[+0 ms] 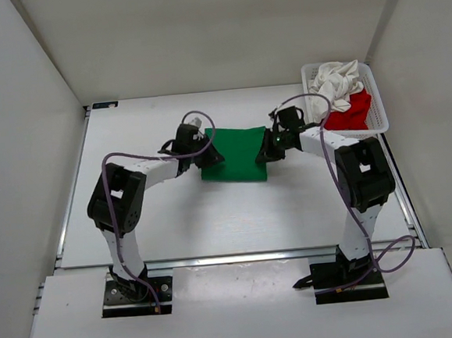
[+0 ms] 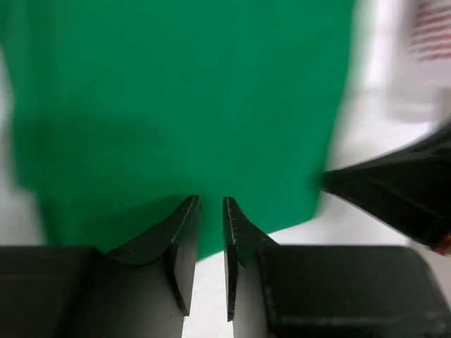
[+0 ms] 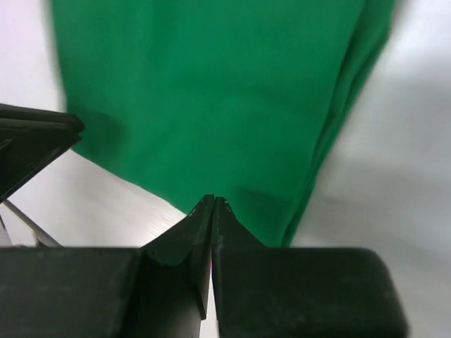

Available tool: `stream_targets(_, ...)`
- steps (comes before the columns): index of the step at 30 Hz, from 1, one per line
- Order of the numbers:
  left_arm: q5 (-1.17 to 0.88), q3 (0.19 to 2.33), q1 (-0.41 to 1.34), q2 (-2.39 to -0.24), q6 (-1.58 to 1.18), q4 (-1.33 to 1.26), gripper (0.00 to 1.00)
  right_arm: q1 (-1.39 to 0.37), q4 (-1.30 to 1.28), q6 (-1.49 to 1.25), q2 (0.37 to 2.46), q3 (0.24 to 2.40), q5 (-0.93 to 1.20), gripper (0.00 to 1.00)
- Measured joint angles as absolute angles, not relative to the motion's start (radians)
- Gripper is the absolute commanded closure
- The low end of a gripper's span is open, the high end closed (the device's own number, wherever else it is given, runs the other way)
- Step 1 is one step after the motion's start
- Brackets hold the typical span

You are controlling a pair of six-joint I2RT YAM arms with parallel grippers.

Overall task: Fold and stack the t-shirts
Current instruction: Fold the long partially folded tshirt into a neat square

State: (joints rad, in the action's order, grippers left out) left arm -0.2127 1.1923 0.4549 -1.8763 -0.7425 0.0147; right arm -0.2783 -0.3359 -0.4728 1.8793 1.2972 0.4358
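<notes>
green t-shirt (image 2: 176, 105) blurred and cropped, red t-shirt (image 1: 352, 110) partly hidden

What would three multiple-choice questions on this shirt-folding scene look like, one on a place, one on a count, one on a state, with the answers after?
1. Where on the table does the green shirt lie?
A) far left corner
B) the middle, between the left tool and the right tool
C) hanging off the near edge

2. How many shirts are in the basket?
A) none
B) two
C) four

3. How does the right tool stand?
A) shut
B) wide open
C) gripping the basket rim

Answers:
1 B: it lies flat mid-table with a tool at each side.
2 B: the white shirt and the red shirt fill it.
3 A: its own wrist view shows the fingertips meeting.
</notes>
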Motion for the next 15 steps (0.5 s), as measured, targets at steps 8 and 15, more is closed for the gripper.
stream_targets(8,-0.273,0.852,0.39,-1.841,-0.838,-0.236,0.68,-0.252,-0.139,-0.537,1.919,1.069,0.538,1.0)
stream_targets(15,-0.292,0.603,0.41,-1.636,-0.894,-0.34,0.46,-0.247,-0.082,-0.55,1.897,1.028,0.542,1.0)
